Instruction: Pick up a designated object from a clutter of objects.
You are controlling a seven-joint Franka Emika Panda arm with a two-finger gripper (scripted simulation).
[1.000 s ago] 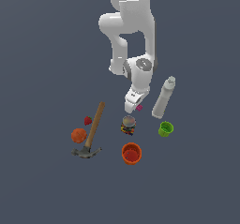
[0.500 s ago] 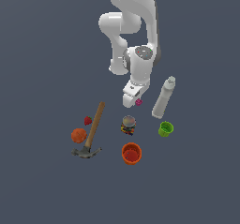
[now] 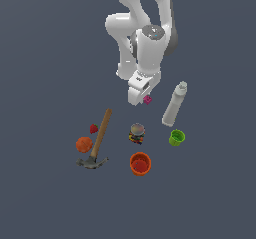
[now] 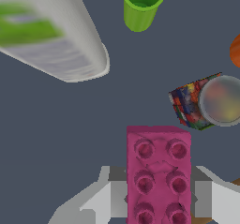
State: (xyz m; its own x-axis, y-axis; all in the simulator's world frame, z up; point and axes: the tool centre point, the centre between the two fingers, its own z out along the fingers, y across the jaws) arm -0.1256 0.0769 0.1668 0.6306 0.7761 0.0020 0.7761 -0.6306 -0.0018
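Dark grey-blue flooring (image 3: 45, 58) fills the whole scene, and every object but the held one is set directly on it. Seen in the exterior view, the white Panda arm (image 3: 145, 38) is angled down from twelve o'clock, and its gripper (image 3: 141, 99) is held above the floor with the small magenta-pink studded toy brick (image 3: 147, 100) at its tip. In the wrist view the brick (image 4: 159, 174) is clamped between the two grey fingers (image 4: 110, 197), one pressed to each long side — the claw is closed on the brick.

Around the brick, in the exterior view, the clutter is spread as follows. The white plastic bottle with a green label (image 3: 175, 104) is laid tilted at about three o'clock, just beside the gripper. The lime-green cup (image 3: 176, 137) is found at four o'clock, upright. The small jar with a multicoloured label and a silver lid (image 3: 137, 133) sits at six o'clock; the orange cup (image 3: 140, 164) lies farther out on the same line. The wooden-handled hammer with a dark metal head (image 3: 98, 142) lies at seven o'clock. Beside its handle — on the far side from the jar — the small red strawberry (image 3: 93, 128) and the orange ball (image 3: 84, 144) are placed near each other.
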